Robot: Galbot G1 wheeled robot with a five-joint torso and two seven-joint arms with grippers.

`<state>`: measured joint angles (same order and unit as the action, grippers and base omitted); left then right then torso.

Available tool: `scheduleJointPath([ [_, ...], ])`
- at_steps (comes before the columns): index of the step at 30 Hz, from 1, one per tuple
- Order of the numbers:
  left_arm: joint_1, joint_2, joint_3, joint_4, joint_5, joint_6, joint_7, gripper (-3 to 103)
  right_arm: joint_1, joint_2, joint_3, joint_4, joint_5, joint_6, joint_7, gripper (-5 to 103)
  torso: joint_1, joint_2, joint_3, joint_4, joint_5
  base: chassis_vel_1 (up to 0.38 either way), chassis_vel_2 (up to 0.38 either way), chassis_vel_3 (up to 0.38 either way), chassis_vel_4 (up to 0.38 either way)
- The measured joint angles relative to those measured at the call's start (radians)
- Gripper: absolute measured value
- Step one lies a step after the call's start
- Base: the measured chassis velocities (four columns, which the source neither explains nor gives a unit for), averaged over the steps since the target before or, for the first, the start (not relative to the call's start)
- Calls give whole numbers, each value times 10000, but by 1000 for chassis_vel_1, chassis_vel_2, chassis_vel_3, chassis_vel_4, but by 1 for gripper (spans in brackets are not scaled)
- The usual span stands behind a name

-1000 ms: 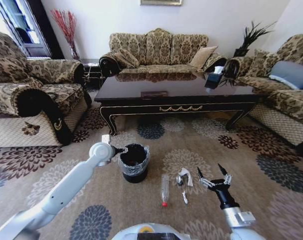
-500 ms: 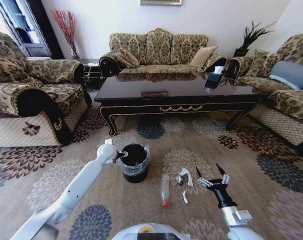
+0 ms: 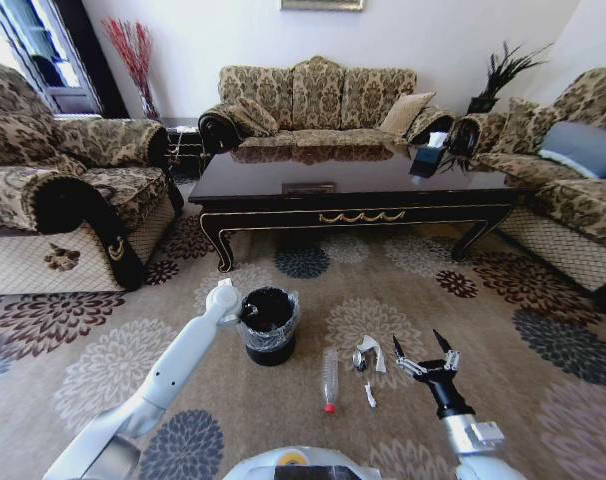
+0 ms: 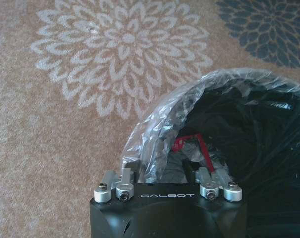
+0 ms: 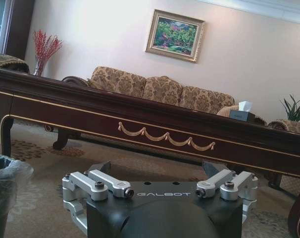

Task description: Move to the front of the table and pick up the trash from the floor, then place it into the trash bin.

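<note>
The black trash bin (image 3: 270, 340) with its plastic liner (image 4: 155, 119) stands on the carpet in front of the dark table (image 3: 283, 215). My left gripper (image 3: 245, 313) hangs over the bin's rim, closing on a grey and red wrapper (image 4: 189, 148) that sits just inside the bin's mouth. On the floor right of the bin lie a clear bottle with a red cap (image 3: 329, 378), crumpled white paper (image 3: 369, 352) and a small white scrap (image 3: 369, 395). My right gripper (image 3: 423, 348) stands open just right of the paper, holding nothing.
Patterned sofas ring the carpet: an armchair (image 3: 53, 210) at the left, a sofa (image 3: 318, 100) behind the table, another (image 3: 573, 170) at the right. A tissue box (image 3: 428, 155) sits on the table. The table's front rail (image 5: 165, 124) faces my right wrist.
My left arm has lowered its gripper at the bin's rim. The right gripper has barely moved.
</note>
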<state>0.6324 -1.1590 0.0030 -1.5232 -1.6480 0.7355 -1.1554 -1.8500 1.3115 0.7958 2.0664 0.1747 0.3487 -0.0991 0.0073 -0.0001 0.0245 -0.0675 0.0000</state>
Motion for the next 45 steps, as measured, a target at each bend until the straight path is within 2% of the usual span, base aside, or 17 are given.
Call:
scheduleJointPath([
  [1,17,18,-3,-15,-3,0,-4,48,10,-6,23,-2,15,0,5,100,0,0,0,0,0,0,0,0,0],
  [3,65,58,-35,-56,-11,0,-28,38,22,-25,59,-21,49,0,23,100,0,0,0,0,0,0,0,0,0],
  [4,65,58,-35,-56,-11,0,-28,38,22,-25,59,-21,49,0,23,100,0,0,0,0,0,0,0,0,0],
  [8,203,105,-211,-132,-7,-1,-77,15,32,-31,31,-41,64,0,33,100,0,0,0,0,0,0,0,0,0],
  [10,230,113,-248,-138,-5,-2,-81,15,39,-29,15,-41,64,0,37,100,0,0,0,0,0,0,0,0,0],
  [13,331,196,-346,-171,10,-1,-156,2,53,-29,-26,-40,65,0,45,100,0,1,0,3,5,0,0,0,0],
  [25,631,477,-414,-446,8,-24,-284,0,19,-114,-30,-35,149,-31,44,100,-1,2,-2,-4,-3,0,0,0,0],
  [28,866,883,-423,-925,-261,-36,-501,0,-81,-268,-36,89,880,-361,4,100,0,1,2,-4,-10,0,0,0,0],
  [30,924,1003,-435,-1076,-331,-34,-574,0,-87,-320,-21,92,980,-414,-10,100,0,1,2,-4,-9,0,0,0,0],
  [32,1160,1429,-514,-1687,-622,13,-805,0,-92,-517,32,91,1217,-579,-28,100,1,1,3,6,0,0,0,0,0],
  [34,1404,1752,-620,-2352,-1030,13,-950,0,-96,-734,37,92,1512,-817,-58,100,1,1,1,3,-3,0,0,0,0],
  [36,1470,1820,-656,-2518,-1119,11,-992,0,-97,-800,38,90,1568,-871,-72,100,0,1,1,2,-3,0,0,0,0],
  [38,1918,2043,-981,-3166,-1469,9,-1171,0,-96,-1294,23,-29,1766,-1132,-160,100,0,1,0,-4,2,0,0,0,0],
  [41,2207,2123,-1172,-3389,-1574,10,-1259,0,-70,-1796,-16,-200,1889,-1272,-200,100,0,1,0,-3,0,0,0,0,0],
  [42,2526,2197,-1407,-3578,-1632,12,-1288,0,13,-2369,-53,-451,2034,-1408,-239,100,0,1,0,0,0,0,0,0,0],
  [45,3334,2405,-2058,-3955,-1695,10,-1297,0,228,-3463,-156,-1101,2625,-1741,-392,100,0,1,0,2,-1,0,0,0,0],
])
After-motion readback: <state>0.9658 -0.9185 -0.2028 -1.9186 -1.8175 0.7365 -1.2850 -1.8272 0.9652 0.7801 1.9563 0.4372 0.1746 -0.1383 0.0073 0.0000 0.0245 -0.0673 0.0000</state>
